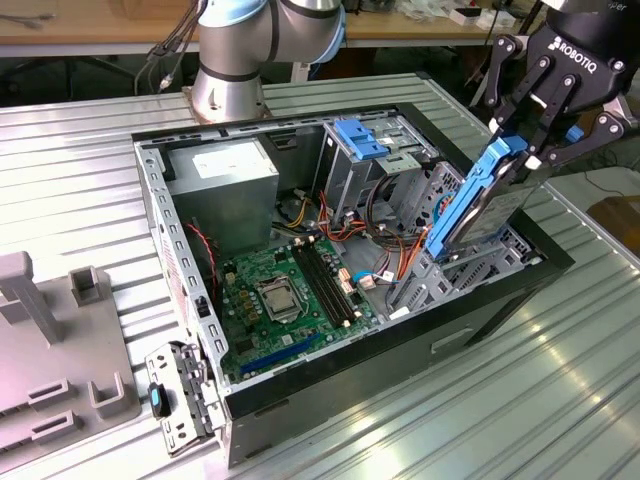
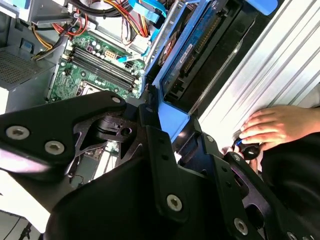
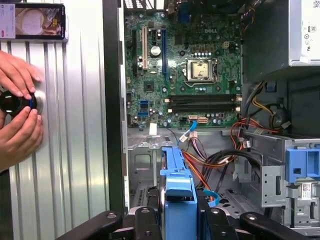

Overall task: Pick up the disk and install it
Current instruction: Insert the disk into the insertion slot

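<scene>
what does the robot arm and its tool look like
The arm has a round silver-grey metal base and grey joints with light blue caps. Dark cables run beside the base. The tool is black and built of jointed links fastened with silver screws, as both wrist views show. It carries white lettering on its body.

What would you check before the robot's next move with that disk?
1. Gripper shut on disk: ok.
2. Disk over cage: ok, tilted, lower end at it.
3. Disk fully seated: not ok, most of it sticks out.
4. Cables clear of the slot: cannot tell.
5. Person's hands outside case: ok, they rest on the table beside it.
</scene>
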Controlling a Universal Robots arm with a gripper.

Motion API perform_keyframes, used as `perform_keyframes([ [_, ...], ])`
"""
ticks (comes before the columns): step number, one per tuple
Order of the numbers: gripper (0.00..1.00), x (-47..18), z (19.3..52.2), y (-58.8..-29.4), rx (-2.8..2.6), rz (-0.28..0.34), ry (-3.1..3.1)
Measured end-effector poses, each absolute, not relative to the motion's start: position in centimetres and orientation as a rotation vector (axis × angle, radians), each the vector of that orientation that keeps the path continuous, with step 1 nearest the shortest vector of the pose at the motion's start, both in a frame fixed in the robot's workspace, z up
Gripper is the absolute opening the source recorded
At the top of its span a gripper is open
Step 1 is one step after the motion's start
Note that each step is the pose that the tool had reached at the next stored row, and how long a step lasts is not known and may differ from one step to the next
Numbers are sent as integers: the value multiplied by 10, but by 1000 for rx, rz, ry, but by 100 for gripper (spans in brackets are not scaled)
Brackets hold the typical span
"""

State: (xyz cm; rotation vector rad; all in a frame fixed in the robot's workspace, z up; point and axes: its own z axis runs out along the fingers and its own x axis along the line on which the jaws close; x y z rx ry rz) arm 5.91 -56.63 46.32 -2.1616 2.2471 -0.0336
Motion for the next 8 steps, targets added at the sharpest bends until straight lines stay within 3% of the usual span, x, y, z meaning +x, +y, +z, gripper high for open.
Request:
perform_keyframes([
  [8, 37, 62, 457, -566, -2162, -33, 2247],
])
